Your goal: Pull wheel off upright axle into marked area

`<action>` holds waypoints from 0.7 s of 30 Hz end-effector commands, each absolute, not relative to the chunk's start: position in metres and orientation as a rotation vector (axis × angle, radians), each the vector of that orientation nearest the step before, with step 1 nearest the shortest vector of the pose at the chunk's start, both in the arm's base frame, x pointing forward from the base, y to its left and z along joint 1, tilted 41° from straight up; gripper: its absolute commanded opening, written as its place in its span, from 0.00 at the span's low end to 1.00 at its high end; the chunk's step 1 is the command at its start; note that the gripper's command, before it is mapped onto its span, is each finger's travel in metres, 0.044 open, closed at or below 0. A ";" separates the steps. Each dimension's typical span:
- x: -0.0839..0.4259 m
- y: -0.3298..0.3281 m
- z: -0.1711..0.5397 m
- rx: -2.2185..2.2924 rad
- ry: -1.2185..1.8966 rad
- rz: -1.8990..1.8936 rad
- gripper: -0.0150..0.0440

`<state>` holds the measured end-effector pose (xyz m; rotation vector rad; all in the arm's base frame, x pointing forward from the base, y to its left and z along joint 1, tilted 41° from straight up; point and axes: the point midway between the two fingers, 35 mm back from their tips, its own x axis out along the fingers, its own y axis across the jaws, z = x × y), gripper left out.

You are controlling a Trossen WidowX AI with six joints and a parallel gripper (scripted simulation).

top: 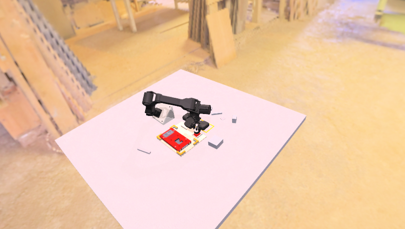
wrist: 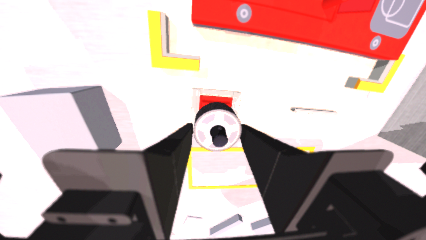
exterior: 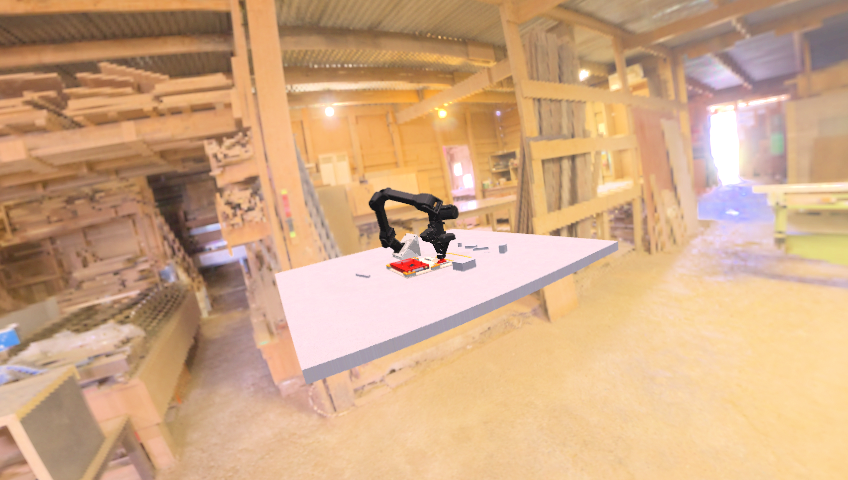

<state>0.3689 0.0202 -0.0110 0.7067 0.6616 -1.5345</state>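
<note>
The wheel (wrist: 202,131) (top: 196,130) has a black tyre and a pale spoked face. It sits around the upright black axle (wrist: 219,138), whose top shows through the hub, above a small red base (wrist: 215,101) (top: 196,135). My gripper (wrist: 216,128) (top: 197,129) (exterior: 440,256) points down, and its two fingertips press against opposite sides of the wheel. It is shut on the wheel. The marked area is a yellow outline (wrist: 215,187) (top: 210,129) on the table, beside the axle's board and partly hidden by the arm and fingers.
A grey block (top: 215,141) (exterior: 464,264) (wrist: 45,120) stands close to the axle. A red plate (top: 170,139) (wrist: 300,31) lies between yellow corner brackets (top: 181,152) (wrist: 156,45) on the pale board. Small grey pieces lie beyond the marked area, including a small block (top: 234,119).
</note>
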 end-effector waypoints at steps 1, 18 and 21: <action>0.369 0.020 -0.011 0.708 0.661 -1.535 0.55; 0.370 0.023 -0.008 0.707 0.661 -1.535 0.25; 0.370 0.024 -0.007 0.707 0.661 -1.535 0.25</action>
